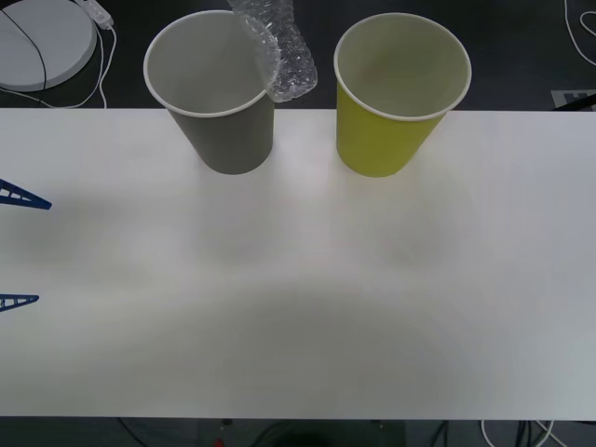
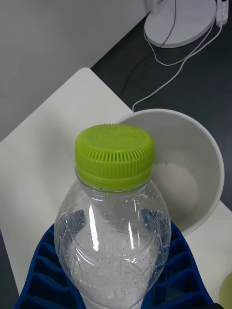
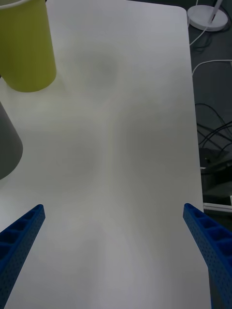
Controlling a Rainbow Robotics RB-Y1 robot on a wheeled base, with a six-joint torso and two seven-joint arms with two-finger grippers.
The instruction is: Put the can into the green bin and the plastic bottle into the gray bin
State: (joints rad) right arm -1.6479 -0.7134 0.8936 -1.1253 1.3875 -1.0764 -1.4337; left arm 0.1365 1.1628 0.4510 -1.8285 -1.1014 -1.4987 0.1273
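The left gripper (image 3: 113, 251) hovers high over the white table (image 1: 307, 298), nearer the robot than the gray bin (image 1: 219, 102), its fingers spread wide with nothing between them. The gray bin stands at the table's far edge, the green bin (image 1: 396, 102) just beside it. The right gripper (image 2: 116, 280) clamps the bottle (image 2: 113, 217), cap tilted over the gray bin's rim.

In the front view, the plastic bottle (image 1: 279, 51) is cut off at twelve o'clock, cap unseen. The gray bin (image 3: 7, 147), at nine o'clock in the left wrist view, shows just one wall.
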